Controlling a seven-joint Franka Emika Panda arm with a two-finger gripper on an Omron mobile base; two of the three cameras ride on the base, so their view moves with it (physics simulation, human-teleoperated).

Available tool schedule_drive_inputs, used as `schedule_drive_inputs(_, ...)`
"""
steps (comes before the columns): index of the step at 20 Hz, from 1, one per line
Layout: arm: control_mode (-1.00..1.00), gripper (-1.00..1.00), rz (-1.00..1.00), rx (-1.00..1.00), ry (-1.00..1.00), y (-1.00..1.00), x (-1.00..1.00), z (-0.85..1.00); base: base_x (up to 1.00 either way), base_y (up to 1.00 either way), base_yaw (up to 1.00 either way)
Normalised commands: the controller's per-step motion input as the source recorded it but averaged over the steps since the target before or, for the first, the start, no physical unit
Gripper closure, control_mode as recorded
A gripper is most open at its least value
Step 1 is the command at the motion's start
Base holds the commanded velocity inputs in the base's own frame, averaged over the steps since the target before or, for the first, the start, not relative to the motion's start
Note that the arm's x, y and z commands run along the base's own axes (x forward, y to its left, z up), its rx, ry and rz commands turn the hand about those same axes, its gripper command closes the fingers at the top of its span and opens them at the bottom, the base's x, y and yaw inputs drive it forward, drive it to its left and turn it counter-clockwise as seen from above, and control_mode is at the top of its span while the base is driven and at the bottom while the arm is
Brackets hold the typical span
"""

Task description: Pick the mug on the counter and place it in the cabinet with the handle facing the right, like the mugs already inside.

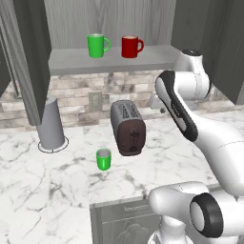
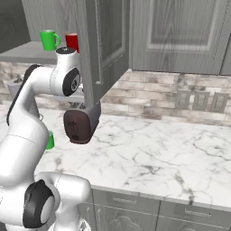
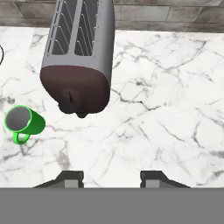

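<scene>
**Kitchen tabletop and wall cabinet: items on record**

- Mug [image 1: 103, 159]: small, glossy green, upright on the marble tabletop [image 1: 43, 190], at centre of the left base view, just left of the toaster's front end and apart from it. In the hand view it sits at the left edge, mouth visible, its handle [image 3: 19, 138] pointing toward the bottom of the frame.
- Toaster [image 1: 127, 127]: dark brown ends, grey slotted top, centre of the left base view.
- Cabinet [image 1: 109, 59]: open, upper part of the left base view; its pale shelf carries a second green mug [image 1: 97, 45] and a red mug [image 1: 131, 46], both handles to the right.
- Grey cylinder [image 1: 51, 123]: standing at left on the tabletop.
- Claw [image 3: 112, 178]: fingers spread apart at the bottom of the hand view, pinching nothing, above bare marble, well right of the mug.
</scene>
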Motion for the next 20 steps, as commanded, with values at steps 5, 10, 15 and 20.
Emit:
schedule_drive_inputs(5,-1.0,-1.0,0.0,0.0,-0.01,0.0,-0.02,0.0,0.0,0.0,0.0)
schedule_drive_inputs(10,-1.0,-1.0,-0.01,0.0,-0.03,0.06,-0.15,0.0,0.0,0.0,0.0)
schedule_drive_inputs(15,-1.0,-1.0,-0.06,0.0,-0.05,0.15,-0.18,0.0,0.0,0.0,0.0)
schedule_drive_inputs(20,-1.0,-1.0,-0.08,0.0,-0.03,0.16,-0.18,-0.01,0.0,0.0,0.0)
